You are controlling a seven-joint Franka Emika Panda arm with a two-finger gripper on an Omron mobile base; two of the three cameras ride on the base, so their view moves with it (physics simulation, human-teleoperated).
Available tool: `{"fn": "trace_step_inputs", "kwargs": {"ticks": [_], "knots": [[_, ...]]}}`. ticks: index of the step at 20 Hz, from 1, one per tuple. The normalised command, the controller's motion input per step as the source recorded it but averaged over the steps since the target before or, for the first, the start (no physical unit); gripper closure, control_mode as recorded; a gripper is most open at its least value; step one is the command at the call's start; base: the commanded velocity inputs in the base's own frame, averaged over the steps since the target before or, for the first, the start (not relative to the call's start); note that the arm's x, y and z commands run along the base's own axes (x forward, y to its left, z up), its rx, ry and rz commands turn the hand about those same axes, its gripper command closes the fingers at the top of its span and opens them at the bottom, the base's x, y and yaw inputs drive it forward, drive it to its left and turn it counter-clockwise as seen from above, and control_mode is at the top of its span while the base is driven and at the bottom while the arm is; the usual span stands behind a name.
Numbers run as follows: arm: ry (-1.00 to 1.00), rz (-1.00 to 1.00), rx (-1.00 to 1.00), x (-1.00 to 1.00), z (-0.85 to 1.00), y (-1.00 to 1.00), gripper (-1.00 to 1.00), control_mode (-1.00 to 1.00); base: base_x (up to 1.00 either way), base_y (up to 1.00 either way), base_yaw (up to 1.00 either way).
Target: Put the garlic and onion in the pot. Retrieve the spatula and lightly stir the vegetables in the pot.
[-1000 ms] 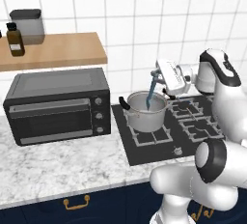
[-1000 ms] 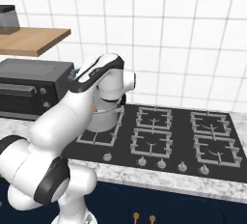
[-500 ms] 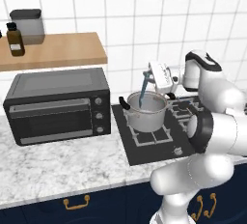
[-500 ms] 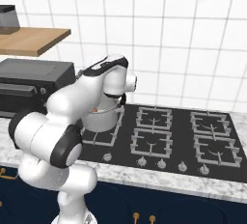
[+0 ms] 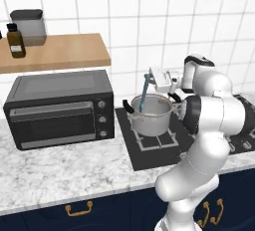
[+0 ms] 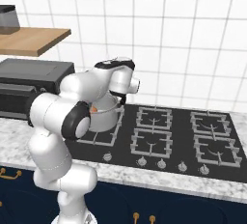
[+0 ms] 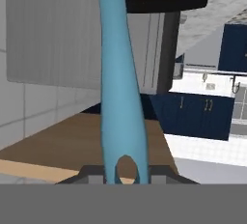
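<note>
I count one pot (image 5: 151,116), one spatula (image 5: 144,93), one oven (image 5: 60,106), one bottle (image 5: 15,41) and one canister (image 5: 29,26) on the shelf (image 5: 55,52), and a hob (image 6: 164,136) with five burners by the right base view. The gripper (image 5: 152,75) sits above the pot's far right rim, its fingers closed on the spatula's top end. The spatula is slim and teal, hanging steeply down with its lower end inside the pot. In the hand view the teal handle (image 7: 120,88) runs straight up from between the tips, with a small hole near its base.

The pot is a shiny steel cylinder with two black loop handles, standing on the near left burner. Through the arm in the right base view I see a small orange spot (image 6: 94,108) at the pot; I cannot tell if it is the onion.

The oven is a dark box just left of the pot, close to its left handle. The counter (image 5: 64,168) is speckled grey stone, bare in front of the oven. The burners to the right are bare.
</note>
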Motion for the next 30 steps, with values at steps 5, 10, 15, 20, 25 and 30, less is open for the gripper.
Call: {"fn": "trace_step_inputs", "kwargs": {"ticks": [5,10,15,20,25,30], "knots": [[0.09,-0.02,0.0,0.43,-0.33,-0.09,1.0,-1.0,0.0,0.0,0.0],[0.07,-0.02,-0.08,-0.41,-0.72,-0.29,1.0,-1.0,0.0,0.0,0.0],[0.0,-0.04,-0.09,-0.37,-0.23,-0.16,1.0,-1.0,0.0,0.0,0.0],[-0.01,0.0,0.06,0.0,0.27,0.3,1.0,-1.0,0.0,0.0,0.0],[0.11,-0.02,0.06,0.33,-0.21,0.08,1.0,-1.0,0.0,0.0,0.0],[0.24,-0.06,-0.01,0.41,-0.94,0.0,1.0,-1.0,0.0,0.0,0.0]]}}
